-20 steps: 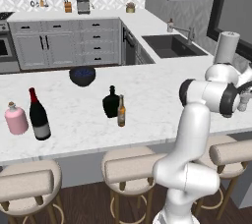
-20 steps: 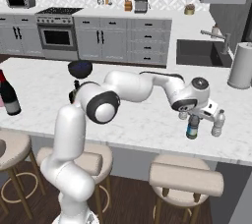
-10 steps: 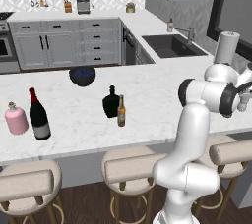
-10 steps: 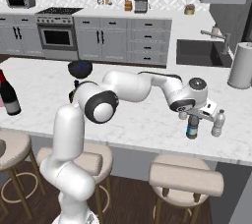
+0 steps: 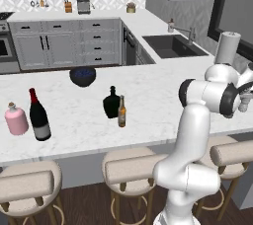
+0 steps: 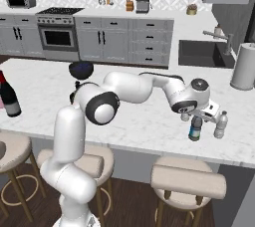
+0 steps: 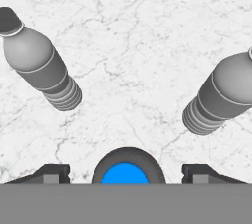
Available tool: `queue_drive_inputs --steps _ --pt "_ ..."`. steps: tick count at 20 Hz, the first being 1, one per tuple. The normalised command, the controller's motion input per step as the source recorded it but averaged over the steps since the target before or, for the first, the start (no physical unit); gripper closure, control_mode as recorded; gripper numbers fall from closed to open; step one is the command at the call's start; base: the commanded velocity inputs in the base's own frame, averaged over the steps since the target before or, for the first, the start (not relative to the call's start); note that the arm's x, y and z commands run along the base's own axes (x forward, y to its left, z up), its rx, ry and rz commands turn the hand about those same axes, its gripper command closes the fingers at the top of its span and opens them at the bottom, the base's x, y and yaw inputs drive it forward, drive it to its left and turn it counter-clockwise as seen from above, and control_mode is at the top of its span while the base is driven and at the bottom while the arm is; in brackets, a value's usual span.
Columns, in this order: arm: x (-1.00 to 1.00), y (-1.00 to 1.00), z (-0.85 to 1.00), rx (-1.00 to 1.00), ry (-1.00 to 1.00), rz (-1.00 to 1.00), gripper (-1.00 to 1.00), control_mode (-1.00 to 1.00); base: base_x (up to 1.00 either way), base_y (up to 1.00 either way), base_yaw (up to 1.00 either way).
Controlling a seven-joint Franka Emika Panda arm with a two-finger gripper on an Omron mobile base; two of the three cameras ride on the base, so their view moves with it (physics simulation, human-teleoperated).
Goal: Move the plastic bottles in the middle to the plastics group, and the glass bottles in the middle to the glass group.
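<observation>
Two glass bottles stand far left on the counter (image 5: 148, 95): a pink bottle (image 5: 16, 119) and, at its 3 o'clock, a wine bottle (image 5: 38, 116). Mid-counter, the black flask (image 5: 111, 103) touches the beer bottle (image 5: 121, 112) at its 4 o'clock. Far right, the blue bottle (image 6: 194, 129) stands upright between the released fingers of the gripper (image 7: 125, 174), which are spread clear of its cap. Clear bottles (image 7: 42, 62) (image 7: 224, 93) stand at its 10 and 2 o'clock in the hand view.

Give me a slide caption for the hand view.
Open gripper straddles the blue-capped bottle standing between two clear bottles on the marble counter.
</observation>
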Motion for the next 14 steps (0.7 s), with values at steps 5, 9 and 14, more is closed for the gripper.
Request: queue_drive_inputs --steps 5,9,14 --pt "-0.11 0.00 0.00 0.00 0.00 0.00 -1.00 -1.00 0.00 0.00 0.00" --pt "-0.95 0.09 0.19 -0.03 -0.01 -0.02 -1.00 -1.00 0.00 0.00 0.00" --pt "-0.76 0.40 0.53 0.00 0.01 -0.02 -1.00 -1.00 0.00 0.00 0.00"
